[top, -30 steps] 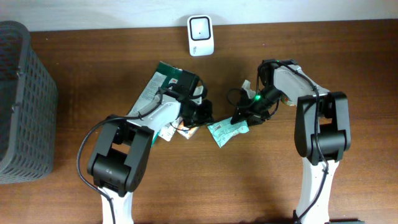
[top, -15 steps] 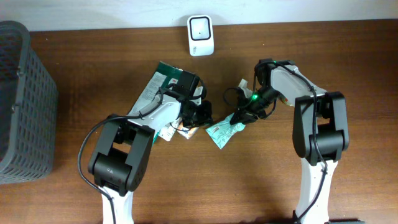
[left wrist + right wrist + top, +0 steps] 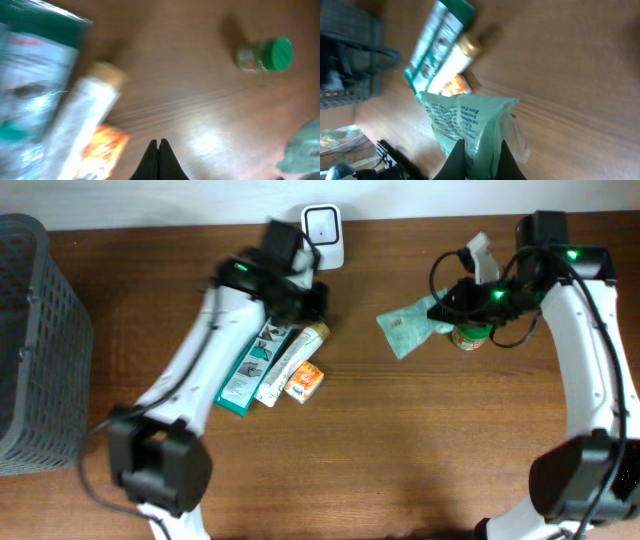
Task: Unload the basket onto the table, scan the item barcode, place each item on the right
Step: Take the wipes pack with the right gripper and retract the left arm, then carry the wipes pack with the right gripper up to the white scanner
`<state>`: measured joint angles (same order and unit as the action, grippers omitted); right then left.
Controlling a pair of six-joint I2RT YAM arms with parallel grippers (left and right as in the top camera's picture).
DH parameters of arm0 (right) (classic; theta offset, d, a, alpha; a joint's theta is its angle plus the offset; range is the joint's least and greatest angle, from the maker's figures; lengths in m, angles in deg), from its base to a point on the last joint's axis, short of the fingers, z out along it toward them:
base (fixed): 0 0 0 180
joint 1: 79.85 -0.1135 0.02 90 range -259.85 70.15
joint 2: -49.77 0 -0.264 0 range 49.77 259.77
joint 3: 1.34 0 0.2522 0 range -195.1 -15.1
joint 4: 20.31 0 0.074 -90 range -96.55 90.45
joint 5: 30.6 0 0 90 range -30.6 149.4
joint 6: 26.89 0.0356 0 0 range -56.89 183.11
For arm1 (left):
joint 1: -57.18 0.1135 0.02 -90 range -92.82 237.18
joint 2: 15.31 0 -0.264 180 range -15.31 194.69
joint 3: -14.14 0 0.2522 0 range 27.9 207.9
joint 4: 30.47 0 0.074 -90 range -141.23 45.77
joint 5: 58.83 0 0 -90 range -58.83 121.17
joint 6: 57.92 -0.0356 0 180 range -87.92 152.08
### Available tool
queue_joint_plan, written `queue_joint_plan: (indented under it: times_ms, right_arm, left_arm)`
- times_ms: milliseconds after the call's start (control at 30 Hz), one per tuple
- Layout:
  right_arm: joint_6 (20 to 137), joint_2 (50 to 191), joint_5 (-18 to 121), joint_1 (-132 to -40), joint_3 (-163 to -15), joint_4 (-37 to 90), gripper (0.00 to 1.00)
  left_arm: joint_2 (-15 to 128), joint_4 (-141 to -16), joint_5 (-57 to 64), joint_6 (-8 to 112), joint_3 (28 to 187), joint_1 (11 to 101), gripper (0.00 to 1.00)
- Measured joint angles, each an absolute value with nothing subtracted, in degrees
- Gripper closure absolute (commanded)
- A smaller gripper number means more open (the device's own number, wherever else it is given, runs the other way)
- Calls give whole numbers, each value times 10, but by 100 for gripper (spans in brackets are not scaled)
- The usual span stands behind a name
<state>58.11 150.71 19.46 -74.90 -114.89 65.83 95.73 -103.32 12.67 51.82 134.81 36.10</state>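
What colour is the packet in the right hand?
Pale green packet with dark print, clearest from the right wrist.

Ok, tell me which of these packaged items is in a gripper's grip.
The pale green pouch, pinched by the right gripper. The teal box, white tube, orange packet and green-lidded jar all sit on the table, ungripped.

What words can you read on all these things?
No word here can be read for sure.
green packet: rows of dark print, too small to read.
teal box: print and pictures, too small to read.
white tube: print too small to read.
orange box: too small and blurred.
green-lidded jar: label blurred.
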Motion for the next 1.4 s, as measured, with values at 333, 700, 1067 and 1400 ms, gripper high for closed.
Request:
queue_joint_plan:
  times_ms: [333, 700, 1067, 1400]
  right_arm:
    - [587, 1424, 122, -749, -1149, 654, 96]
    - [648, 1385, 299, -833, -1149, 525, 96]
    - [517, 1544, 732, -1041, -1150, 36, 96]
    - [217, 1745, 785, -1051, -1151, -228, 96]
  left_arm:
    - [915, -1162, 307, 454, 1411, 520, 100]
    - [915, -1169, 321, 427, 1411, 607, 1]
    - [915, -1171, 321, 427, 1411, 606, 1]
    - [915, -1171, 321, 427, 1411, 606, 1]
